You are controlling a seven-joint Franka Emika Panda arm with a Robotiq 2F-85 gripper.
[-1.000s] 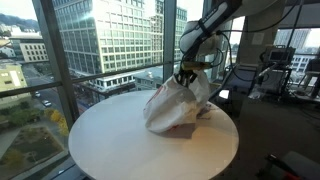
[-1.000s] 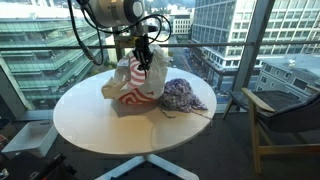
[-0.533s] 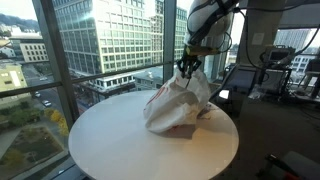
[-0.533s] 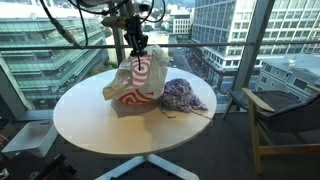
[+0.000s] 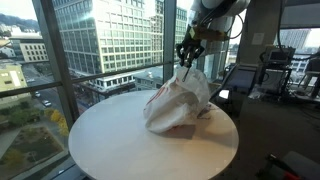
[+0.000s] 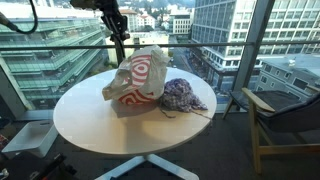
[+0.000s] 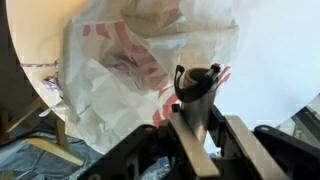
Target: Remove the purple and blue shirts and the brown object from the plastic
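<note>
Gripper (image 5: 188,54) clamped on brown object (image 7: 198,86), hovering clear above plastic (image 5: 178,100) on table (image 5: 110,145).

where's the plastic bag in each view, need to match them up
In an exterior view: plastic bag right of centre of the picture.
In an exterior view: plastic bag centre-left, with purple cloth to its right.
Wrist view: it fills the upper left and middle.
Shared landmark: the round white table under it.

Plastic bag (image 6: 138,82), shirts (image 6: 182,95), brown object (image 7: 198,85)
Bag: white, red-printed, crumpled on table (image 6: 90,125). Shirts: purple-blue bundle just beside it. Brown object: apparently held aloft above bag.
</note>
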